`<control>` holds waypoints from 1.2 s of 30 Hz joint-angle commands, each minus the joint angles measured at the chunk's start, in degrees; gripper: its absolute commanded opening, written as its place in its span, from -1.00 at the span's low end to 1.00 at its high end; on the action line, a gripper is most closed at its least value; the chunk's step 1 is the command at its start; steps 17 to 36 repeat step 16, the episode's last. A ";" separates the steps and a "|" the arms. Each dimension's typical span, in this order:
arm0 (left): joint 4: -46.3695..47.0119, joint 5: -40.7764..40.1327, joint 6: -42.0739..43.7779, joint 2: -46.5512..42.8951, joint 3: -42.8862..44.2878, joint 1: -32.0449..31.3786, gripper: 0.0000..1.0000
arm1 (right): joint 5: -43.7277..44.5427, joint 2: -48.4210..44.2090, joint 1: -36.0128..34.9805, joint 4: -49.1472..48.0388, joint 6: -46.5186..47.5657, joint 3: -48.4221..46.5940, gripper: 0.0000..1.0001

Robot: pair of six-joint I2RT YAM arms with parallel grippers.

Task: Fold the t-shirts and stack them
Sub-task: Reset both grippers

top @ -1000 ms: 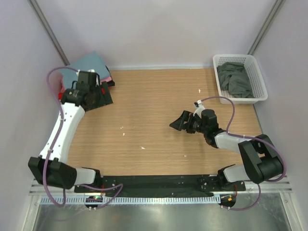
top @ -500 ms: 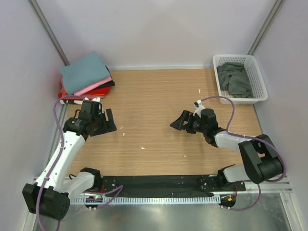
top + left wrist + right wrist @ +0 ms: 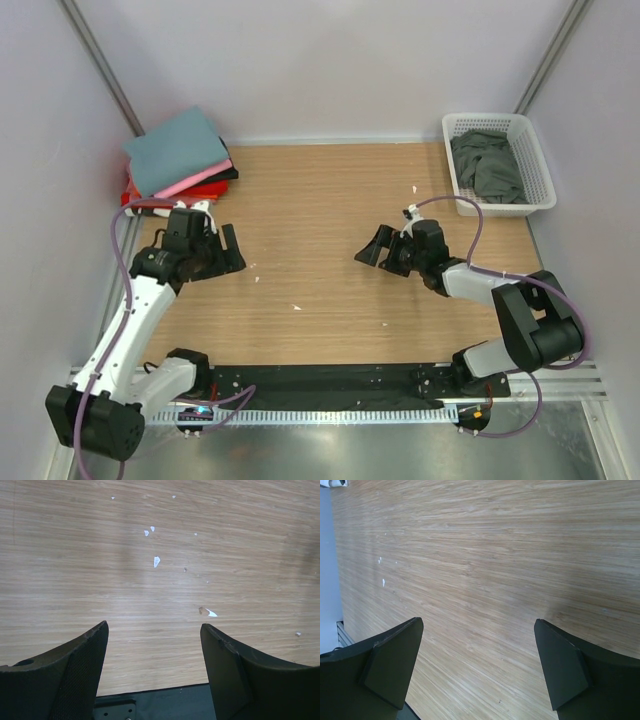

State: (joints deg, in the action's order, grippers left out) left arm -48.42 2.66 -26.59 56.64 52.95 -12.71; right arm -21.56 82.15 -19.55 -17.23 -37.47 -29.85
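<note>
A stack of folded t-shirts sits at the far left corner: a slate-blue shirt (image 3: 176, 148) on top, then pink (image 3: 203, 178), red (image 3: 190, 192) and black (image 3: 226, 174) below. A dark grey-green shirt (image 3: 488, 165) lies crumpled in the white basket (image 3: 545, 180) at the far right. My left gripper (image 3: 232, 252) is open and empty over bare wood, in front of the stack. My right gripper (image 3: 372, 250) is open and empty near the table's middle. Both wrist views show only wood between the open jaws of the left gripper (image 3: 154, 630) and the right gripper (image 3: 477, 630).
Small white specks (image 3: 257, 273) lie on the wooden table (image 3: 320, 200). Grey walls close in the left, back and right sides. The black base rail (image 3: 320, 385) runs along the near edge.
My left arm has pulled back from the shirt stack toward the near side, leaving the stack uncovered. My right gripper has hardly moved.
</note>
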 commanded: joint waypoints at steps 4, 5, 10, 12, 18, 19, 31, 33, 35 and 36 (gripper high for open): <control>2.46 1.65 -0.04 -1.36 -0.21 -1.00 0.50 | 4.07 -2.69 -0.14 1.24 -0.93 -0.92 0.99; 2.46 1.74 -0.04 -1.36 -0.13 -1.26 0.50 | 4.42 -3.13 -0.14 1.24 -1.02 -0.74 0.99; 2.20 0.95 -0.30 -1.36 -0.13 -4.42 0.50 | 5.92 -4.01 -0.14 1.94 -1.46 -0.65 0.99; 2.28 0.86 -0.31 -1.18 -0.21 -5.57 0.50 | 5.40 -4.28 -0.31 1.94 -1.29 -0.48 0.99; 2.19 0.77 -0.39 -0.92 -0.13 -6.54 0.50 | 6.79 -6.47 -0.22 1.68 -1.55 0.40 0.99; 2.19 0.77 -0.39 -0.92 -0.13 -6.54 0.50 | 6.79 -6.47 -0.22 1.68 -1.55 0.40 0.99; 2.19 0.77 -0.39 -0.92 -0.13 -6.54 0.50 | 6.79 -6.47 -0.22 1.68 -1.55 0.40 0.99; 2.19 0.77 -0.39 -0.92 -0.13 -6.54 0.50 | 6.79 -6.47 -0.22 1.68 -1.55 0.40 0.99; 2.19 0.77 -0.39 -0.92 -0.13 -6.54 0.50 | 6.79 -6.47 -0.22 1.68 -1.55 0.40 0.99; 2.19 0.77 -0.39 -0.92 -0.13 -6.54 0.50 | 6.79 -6.47 -0.22 1.68 -1.55 0.40 0.99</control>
